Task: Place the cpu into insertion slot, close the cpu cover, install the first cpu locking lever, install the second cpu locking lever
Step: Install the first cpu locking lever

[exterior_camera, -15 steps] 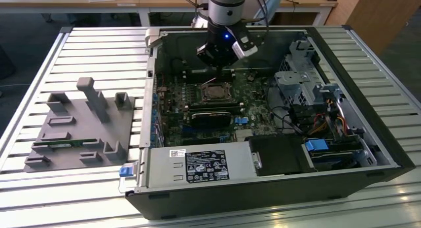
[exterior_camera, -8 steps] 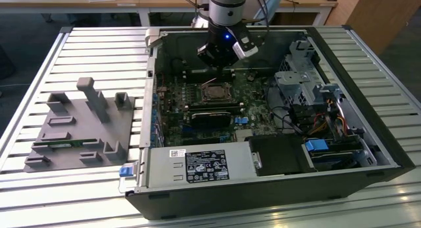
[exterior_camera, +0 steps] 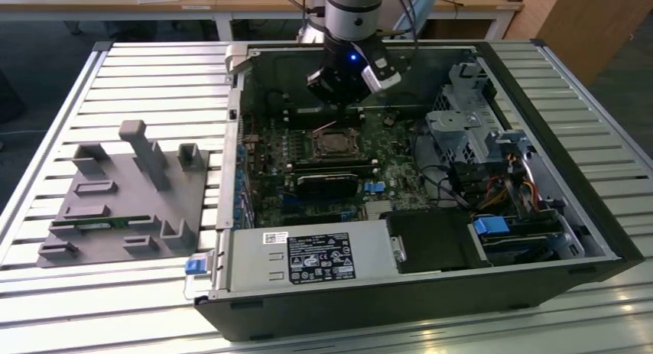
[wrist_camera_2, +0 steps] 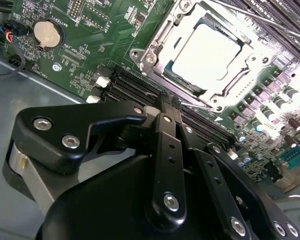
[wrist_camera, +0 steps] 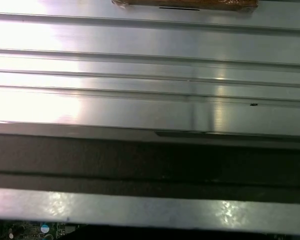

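My gripper [exterior_camera: 342,112] hangs inside the open computer case, just behind the insertion slot [exterior_camera: 332,145] on the green motherboard [exterior_camera: 306,205]. In the second wrist view its black fingers [wrist_camera_2: 162,130] meet at the gripper's tip [wrist_camera_2: 168,100], shut, beside the socket's near corner. The cpu [wrist_camera_2: 206,52], a flat silver-grey square, lies in the slot. The cpu cover [wrist_camera_2: 165,35], a silvery frame, lies down around it with the chip showing through its window. A thin metal locking lever [wrist_camera_2: 192,104] runs right by the fingertips; whether they touch it I cannot tell. Another thin lever [wrist_camera_2: 260,22] crosses past the socket's far side.
Black memory slots [wrist_camera_2: 135,85] lie between the gripper and the socket, and a coin cell [wrist_camera_2: 47,32] sits nearby. A black expansion card [exterior_camera: 326,182], the power supply [exterior_camera: 306,258] and a drive cage [exterior_camera: 459,132] crowd the case. A grey fixture tray [exterior_camera: 122,193] rests at the exterior view's left.
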You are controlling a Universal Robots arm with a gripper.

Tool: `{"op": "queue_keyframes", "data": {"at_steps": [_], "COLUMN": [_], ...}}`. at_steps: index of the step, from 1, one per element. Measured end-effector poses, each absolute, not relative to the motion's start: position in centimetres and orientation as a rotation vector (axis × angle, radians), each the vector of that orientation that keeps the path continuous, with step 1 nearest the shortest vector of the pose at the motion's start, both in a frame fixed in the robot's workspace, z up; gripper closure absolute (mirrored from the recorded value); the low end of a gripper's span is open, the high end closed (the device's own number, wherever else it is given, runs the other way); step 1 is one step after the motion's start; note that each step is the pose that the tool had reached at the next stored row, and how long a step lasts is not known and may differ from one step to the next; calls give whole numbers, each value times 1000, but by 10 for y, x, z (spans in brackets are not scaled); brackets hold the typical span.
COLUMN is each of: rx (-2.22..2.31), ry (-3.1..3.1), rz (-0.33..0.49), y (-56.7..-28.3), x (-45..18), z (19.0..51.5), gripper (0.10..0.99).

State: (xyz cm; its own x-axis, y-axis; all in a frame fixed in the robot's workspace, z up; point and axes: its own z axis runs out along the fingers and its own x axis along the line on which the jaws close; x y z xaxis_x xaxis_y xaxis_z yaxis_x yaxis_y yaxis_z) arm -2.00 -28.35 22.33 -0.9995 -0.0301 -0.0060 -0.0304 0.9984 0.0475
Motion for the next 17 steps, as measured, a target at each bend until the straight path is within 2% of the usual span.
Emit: {"op": "queue_keyframes", "data": {"at_steps": [17], "rx": [-47], "ry": [3136], "rz": [75], "y": [-282], "x": [-15], "z": [221], "gripper": [965]}}
